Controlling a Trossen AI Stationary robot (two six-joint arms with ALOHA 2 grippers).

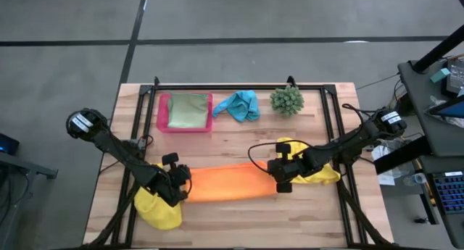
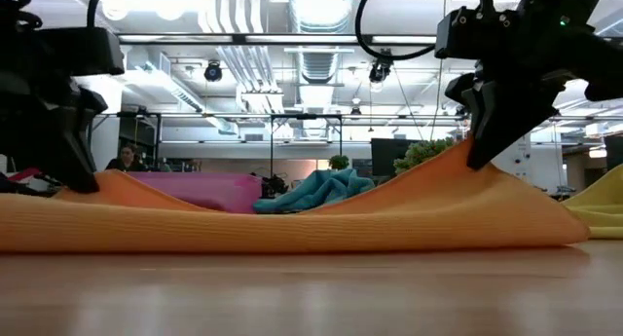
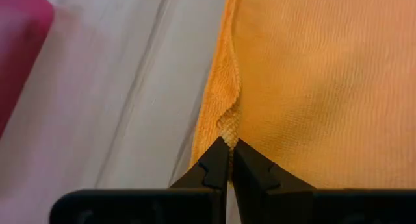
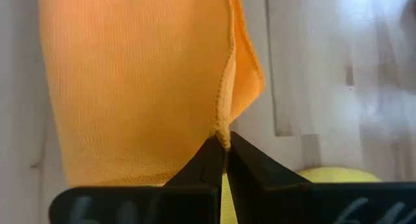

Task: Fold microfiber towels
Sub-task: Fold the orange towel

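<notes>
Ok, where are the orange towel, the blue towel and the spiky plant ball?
orange towel (image 1: 228, 183), high view, its flat middle.
blue towel (image 1: 240, 105), high view, middle of the crumpled heap.
plant ball (image 1: 287, 99), high view, its centre.

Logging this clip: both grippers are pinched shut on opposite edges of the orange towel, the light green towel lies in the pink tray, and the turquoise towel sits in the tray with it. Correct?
One detail is off. The high view shows the turquoise towel on the bare table beside the pink tray, not in it. The rest holds: left gripper and right gripper are shut on the orange towel, and the light green towel lies in the tray.
</notes>
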